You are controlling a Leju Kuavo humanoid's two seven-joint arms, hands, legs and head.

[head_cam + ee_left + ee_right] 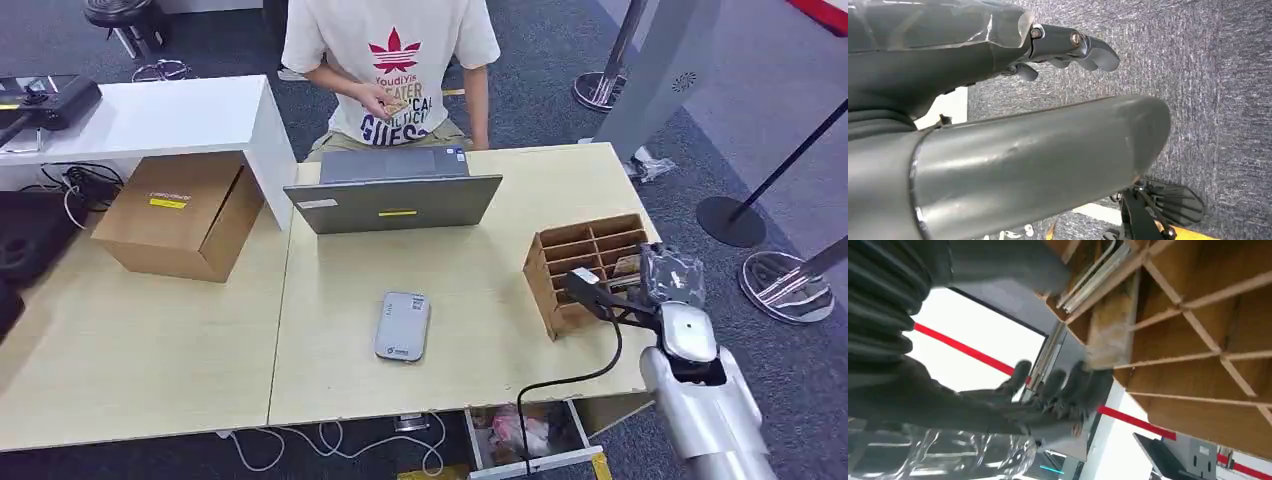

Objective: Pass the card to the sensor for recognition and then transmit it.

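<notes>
one hand [668, 275] at slotted cardboard organizer [585, 268] — open-fingered.

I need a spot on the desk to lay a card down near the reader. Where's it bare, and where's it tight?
Bare wood lies between the grey reader and the wooden organizer, and in front of the reader toward the near edge. The left tabletop below the cardboard box is open too. Tight: the right robot hand at the organizer's compartments, and the strip under the laptop.

Wooden table [150, 370]: laptop [395, 192], sensor [402, 326], organizer [585, 270], box [180, 214].
</notes>
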